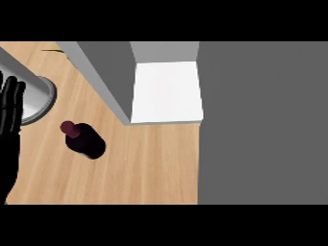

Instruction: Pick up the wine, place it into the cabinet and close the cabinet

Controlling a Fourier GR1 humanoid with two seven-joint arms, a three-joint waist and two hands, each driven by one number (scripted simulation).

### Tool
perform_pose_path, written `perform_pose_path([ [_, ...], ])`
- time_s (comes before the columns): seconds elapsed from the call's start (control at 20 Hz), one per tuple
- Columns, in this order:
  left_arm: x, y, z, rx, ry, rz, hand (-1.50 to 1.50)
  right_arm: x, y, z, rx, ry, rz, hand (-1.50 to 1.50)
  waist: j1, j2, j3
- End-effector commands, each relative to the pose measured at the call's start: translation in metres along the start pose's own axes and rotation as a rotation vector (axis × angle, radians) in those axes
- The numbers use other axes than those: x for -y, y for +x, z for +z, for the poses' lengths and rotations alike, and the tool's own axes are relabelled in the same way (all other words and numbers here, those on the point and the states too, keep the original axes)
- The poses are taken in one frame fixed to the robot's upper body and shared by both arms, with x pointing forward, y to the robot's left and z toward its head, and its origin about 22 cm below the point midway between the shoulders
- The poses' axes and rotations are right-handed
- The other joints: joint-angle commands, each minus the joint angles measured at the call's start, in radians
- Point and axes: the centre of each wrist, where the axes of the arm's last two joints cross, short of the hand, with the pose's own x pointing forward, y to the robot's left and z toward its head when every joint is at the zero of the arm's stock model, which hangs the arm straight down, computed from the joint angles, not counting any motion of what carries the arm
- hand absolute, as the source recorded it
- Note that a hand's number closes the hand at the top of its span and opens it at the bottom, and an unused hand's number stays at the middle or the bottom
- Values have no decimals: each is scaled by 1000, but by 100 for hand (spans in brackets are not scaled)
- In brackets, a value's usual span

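While left hand [2,115] rests spread, dark rounded wine bottle [85,140] stands on wood-grain counter [145,163].

A single head camera looks steeply down on the wooden counter [145,163] (no second view shares the scene), the open cabinet [166,91] filling its upper middle.

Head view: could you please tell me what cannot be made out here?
- Right hand: shows nowhere in the head view.
- Left hand: open, cut off by the left edge.
- Cabinet: only its white inside and grey door show; the top edge cuts it.
- Wine bottle: seen from above, so its label is hidden.
- Grey round object: partly hidden behind the left hand.
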Motion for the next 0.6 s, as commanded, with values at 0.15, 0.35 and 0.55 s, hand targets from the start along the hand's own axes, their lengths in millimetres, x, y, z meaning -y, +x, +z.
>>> perform_pose_path([
  [0.15,59,-21,-50,-88,-61,-70,-150,4,15,38,-5,-38,-29,-150,0,-23,-15],
  [0.35,76,-43,-52,-322,-53,65,-150,-34,23,32,-43,287,-227,-150,-12,-20,-16],
  [0.55,112,-23,-56,-337,-66,82,-150,-23,42,46,-70,279,-235,-150,-3,-25,-15],
])
